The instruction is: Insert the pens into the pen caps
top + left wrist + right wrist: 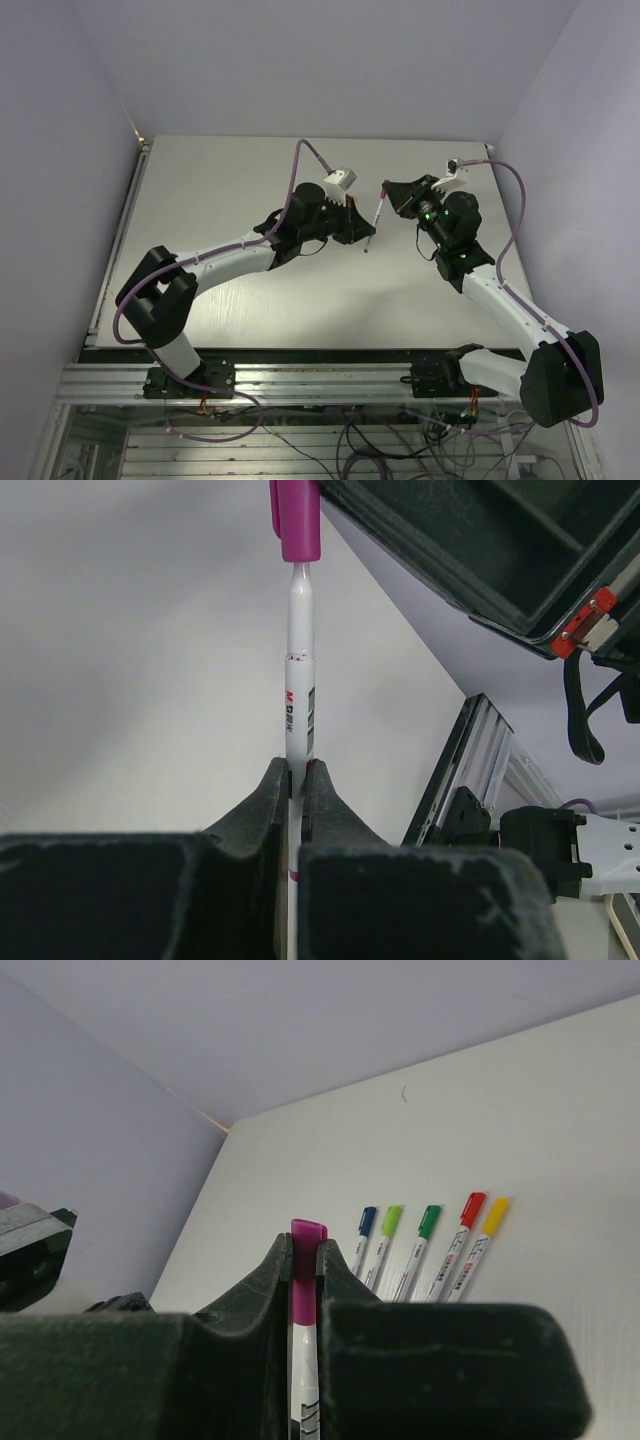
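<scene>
My left gripper (298, 770) is shut on the white barrel of a pen (300, 680), near its purple end band. The pen's far end sits in a purple cap (298, 520). My right gripper (305, 1247) is shut on that purple cap (305, 1270), with the white pen barrel (305, 1380) running back between the jaws. In the top view the two grippers, left (366, 232) and right (388, 196), meet above mid-table with the pen (376, 217) held between them, off the surface.
Several capped pens lie side by side on the white table (540, 1110) in the right wrist view: blue (366, 1228), light green (388, 1228), green (426, 1230), red (466, 1218) and yellow (490, 1222). Walls bound the table's back and sides.
</scene>
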Robot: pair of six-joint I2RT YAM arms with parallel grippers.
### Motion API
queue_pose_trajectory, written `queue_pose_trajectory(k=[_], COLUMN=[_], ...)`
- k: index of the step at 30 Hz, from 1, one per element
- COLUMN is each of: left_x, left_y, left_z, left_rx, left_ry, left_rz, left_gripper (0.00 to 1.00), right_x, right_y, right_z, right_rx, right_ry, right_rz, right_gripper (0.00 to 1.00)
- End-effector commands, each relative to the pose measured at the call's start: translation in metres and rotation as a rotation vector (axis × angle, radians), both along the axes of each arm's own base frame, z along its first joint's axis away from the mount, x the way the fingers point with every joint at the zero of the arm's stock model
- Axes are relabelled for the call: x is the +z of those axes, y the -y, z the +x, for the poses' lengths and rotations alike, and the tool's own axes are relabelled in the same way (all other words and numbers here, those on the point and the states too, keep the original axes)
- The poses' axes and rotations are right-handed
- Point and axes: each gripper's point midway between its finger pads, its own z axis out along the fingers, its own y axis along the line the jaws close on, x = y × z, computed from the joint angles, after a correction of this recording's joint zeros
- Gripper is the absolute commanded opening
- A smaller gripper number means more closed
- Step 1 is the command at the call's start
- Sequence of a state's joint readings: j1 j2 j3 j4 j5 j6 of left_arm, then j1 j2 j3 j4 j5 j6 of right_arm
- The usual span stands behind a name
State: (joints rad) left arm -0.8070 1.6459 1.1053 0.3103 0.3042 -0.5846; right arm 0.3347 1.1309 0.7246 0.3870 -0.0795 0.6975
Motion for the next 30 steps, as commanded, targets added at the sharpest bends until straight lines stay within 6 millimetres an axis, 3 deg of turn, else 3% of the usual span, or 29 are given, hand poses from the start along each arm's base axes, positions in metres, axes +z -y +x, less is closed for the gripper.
queue_pose_trajectory(k=[1, 10, 30], left_x=[0.049, 0.046, 0.039], left_y=[0.008, 0.005, -0.003], left_z=[0.012, 0.012, 0.015], left_rx=[0.012, 0.027, 0.071], left_ry=[0.108, 0.104, 0.097], left_rz=[-0.124, -0.115, -0.091], left_gripper=[0.07, 0.07, 0.07], right_x=[-0.03, -0.031, -0.013], right_y=[-0.008, -0.008, -0.002], right_z=[-0.012, -0.011, -0.013], right_rx=[0.067, 0.067, 0.038], right_ry=[-0.081, -0.078, -0.016], right_rz=[-0.05, -0.066, -0.064], right_gripper=[0.0, 0.0, 0.0])
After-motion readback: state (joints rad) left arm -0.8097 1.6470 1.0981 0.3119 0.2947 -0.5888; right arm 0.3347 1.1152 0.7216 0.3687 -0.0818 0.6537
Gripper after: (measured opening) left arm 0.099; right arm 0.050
